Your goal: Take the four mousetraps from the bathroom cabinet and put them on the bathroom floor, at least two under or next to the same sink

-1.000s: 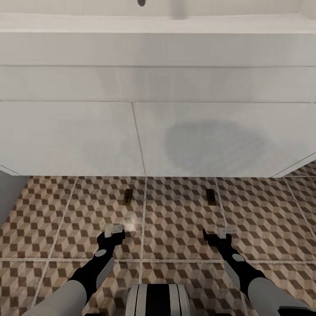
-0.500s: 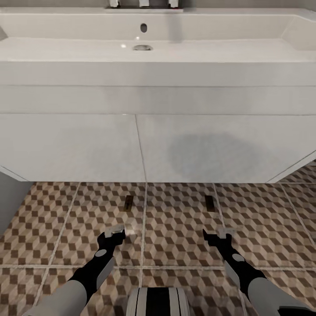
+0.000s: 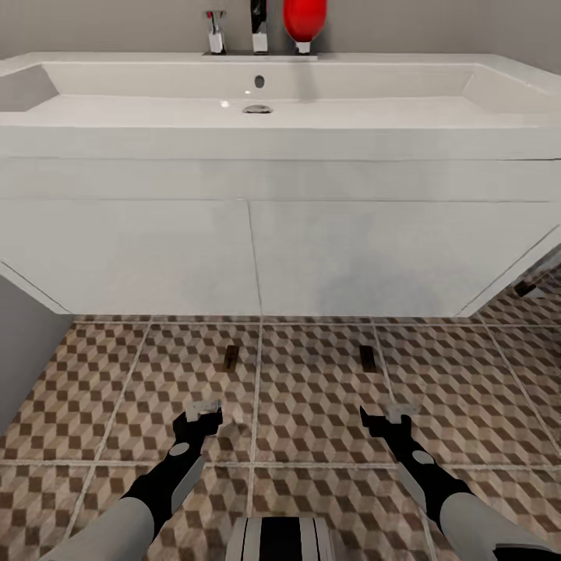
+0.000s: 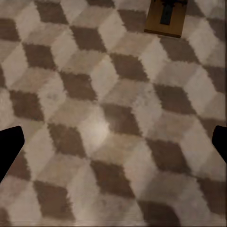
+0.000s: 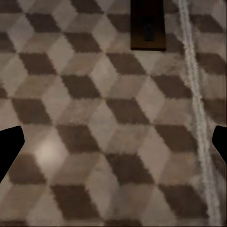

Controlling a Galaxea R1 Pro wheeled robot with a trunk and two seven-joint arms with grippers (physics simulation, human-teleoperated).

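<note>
We're in a bathroom: a wide white sink (image 3: 257, 97) with a chrome faucet (image 3: 259, 27) tops a white vanity (image 3: 156, 249), above a cube-patterned tiled floor (image 3: 312, 405).

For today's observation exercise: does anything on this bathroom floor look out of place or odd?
Yes: two mousetraps lie on the patterned floor just in front of the white vanity, one ahead of the left gripper, one ahead of the right gripper. Both lie flat.

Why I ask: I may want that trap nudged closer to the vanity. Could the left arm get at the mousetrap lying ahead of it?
Probably yes. The left end effector hovers open and empty above bare bathroom floor, and the mousetrap lies just ahead, unobstructed.
</note>
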